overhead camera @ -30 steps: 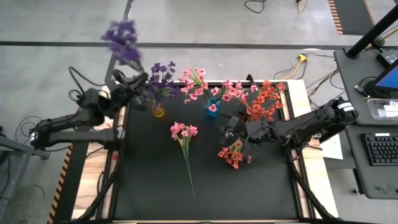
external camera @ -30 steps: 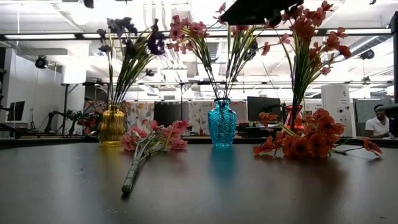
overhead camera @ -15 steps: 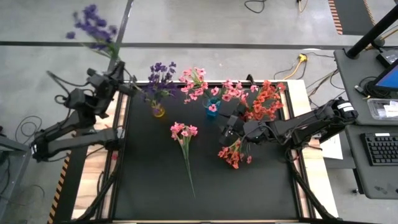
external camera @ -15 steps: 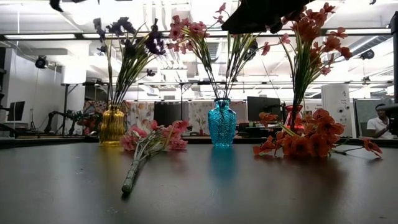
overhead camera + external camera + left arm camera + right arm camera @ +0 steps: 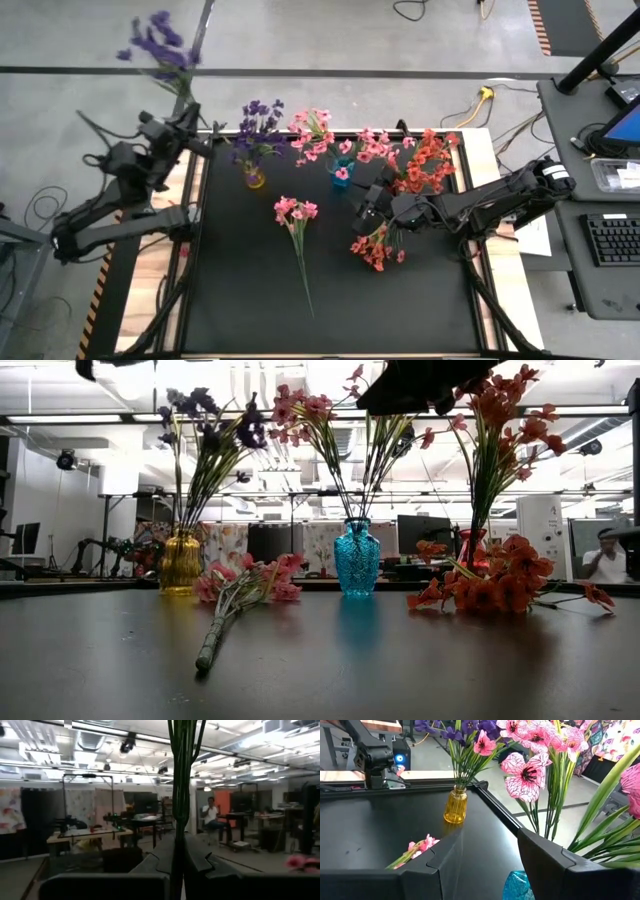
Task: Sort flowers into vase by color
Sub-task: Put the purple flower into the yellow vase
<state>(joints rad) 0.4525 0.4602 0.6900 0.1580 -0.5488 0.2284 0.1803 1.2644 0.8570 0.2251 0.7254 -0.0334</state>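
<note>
My left gripper point(image 5: 190, 135) is beyond the table's far left corner, shut on a purple sprig point(image 5: 160, 45) whose blossoms stand above it. My right gripper point(image 5: 365, 207) is open and hovers between the blue vase point(image 5: 342, 172) and a coral-red sprig point(image 5: 375, 245) lying flat on the table. A pink sprig point(image 5: 297, 225) also lies flat, with its stem toward the near edge. A yellow vase point(image 5: 256, 178) holds purple flowers, the blue vase holds pink ones, and coral-red flowers point(image 5: 428, 160) stand at the far right. In the right wrist view my open fingers point(image 5: 545, 857) frame bare table, with the yellow vase point(image 5: 455, 806) beyond the left fingertip. My left gripper pinches the purple sprig's bundle of thin green stems point(image 5: 179, 827) between its two shut fingers, which lie across the stems. The sprig is lifted clear of the table and rises from the fingers, blossoms uppermost. How far down the stems the hold sits, I cannot tell.
The three vases stand in a row along the far edge of the black table top point(image 5: 250, 290). In the low view the pink sprig point(image 5: 240, 595) and the coral-red sprig point(image 5: 490, 585) lie in front of them. People sit in the room behind.
My left gripper has carried the purple sprig away from the yellow vase toward the table's left edge, past the far left corner. The blossoms swung left with it and then settled. My right gripper stayed about where it was.
</note>
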